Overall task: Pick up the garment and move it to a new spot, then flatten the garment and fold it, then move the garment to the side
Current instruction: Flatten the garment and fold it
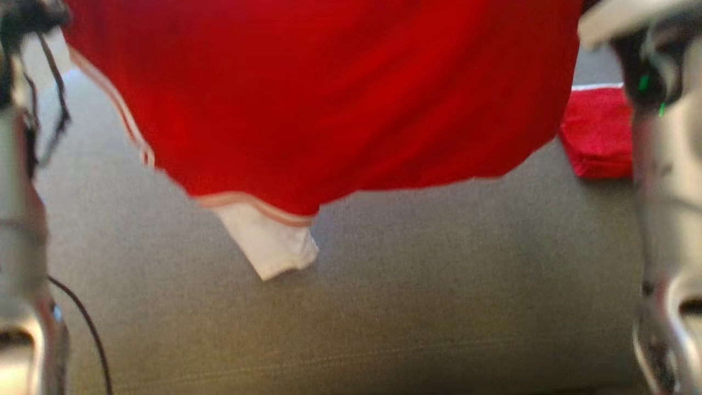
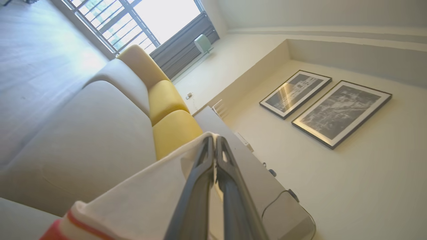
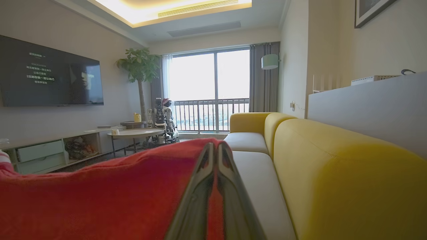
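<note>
The left jaws are pressed tight together, their two dark fingers (image 2: 196,190) pinching a white part of the garment (image 2: 140,203), which shows a red stripe near the bottom of the left wrist view. The right jaws are likewise closed, with no gap between the fingers (image 3: 195,196), and they nip a fold of the garment's red cloth.

In the head view the garment hangs spread across the top of the picture, held up off the sofa between the two arms. It is mostly red, with pale trim running down its left edge. A white sleeve (image 1: 269,247) dangles at its lowest point over the grey sofa seat (image 1: 439,285). Whether the sleeve tip touches the seat I cannot tell. The pale left arm (image 1: 22,219) and right arm (image 1: 669,219) stand blurred at the two edges, and a thin black cable (image 1: 88,329) curves beside the left one.

A second red cloth (image 1: 598,131), folded, lies on the seat at the right, near the hanging garment's right corner.

The sofa has yellow back cushions (image 3: 333,173). On the wall behind it hang two framed pictures (image 2: 340,113). Across the room are a television (image 3: 50,73), a leafy plant (image 3: 140,66), a round table (image 3: 135,133) and another robot (image 3: 163,116) by the bright window (image 3: 213,90).
</note>
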